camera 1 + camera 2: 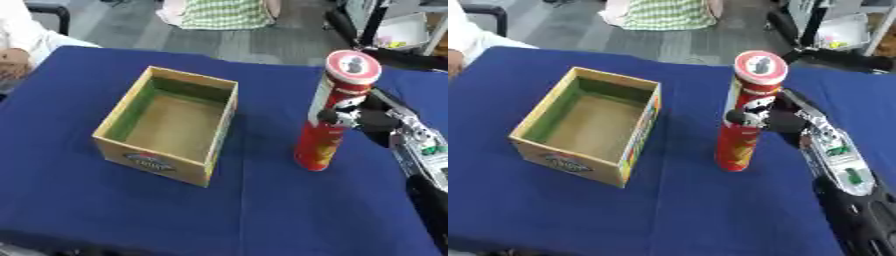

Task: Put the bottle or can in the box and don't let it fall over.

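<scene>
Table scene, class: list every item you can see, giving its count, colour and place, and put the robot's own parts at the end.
Box: one, tan cardboard with a green inner wall and a printed label on its front, open and empty, on the left of the table.
Can: one tall red tube with a pale lid, upright, resting on the cloth to the right of the box and apart from it.
Tablecloth: one, dark blue, covering the table.
Right hand: one, black with silver parts, coming in from the right, fingers open beside the upper middle of the can.
Left hand: not in view.
</scene>
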